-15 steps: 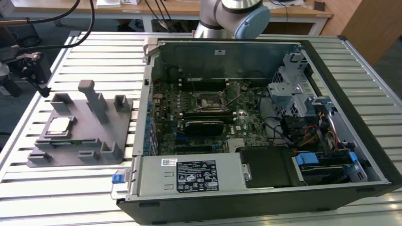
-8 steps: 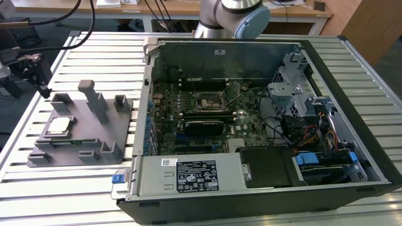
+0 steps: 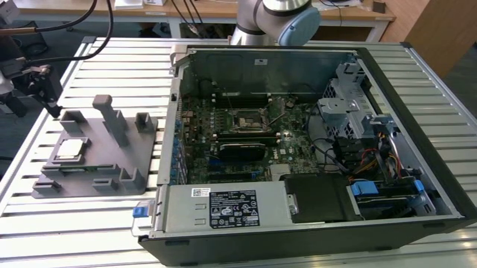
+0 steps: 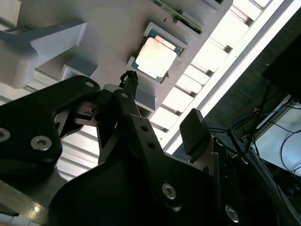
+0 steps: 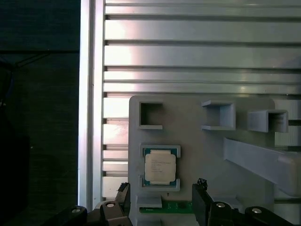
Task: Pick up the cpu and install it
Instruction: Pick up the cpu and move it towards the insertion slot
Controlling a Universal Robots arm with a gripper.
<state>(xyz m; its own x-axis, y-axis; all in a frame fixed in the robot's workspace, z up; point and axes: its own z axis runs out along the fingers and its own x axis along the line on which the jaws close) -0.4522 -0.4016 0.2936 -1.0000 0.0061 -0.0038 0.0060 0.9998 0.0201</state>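
Observation:
The cpu is a small square chip with a silvery top. It lies flat in a recess of the grey fixture, on the exterior view's left. Both wrist views show it as well, in the second wrist view at cpu and in the first wrist view at cpu. My gripper hangs above the fixture's far corner, apart from the chip. In the first wrist view the gripper is open, with one black finger on each side and nothing between them.
An open computer case lies on the slatted aluminium table, with the motherboard's square socket in its middle. The fixture has upright posts and small walled pockets. The table edge runs close beside the fixture.

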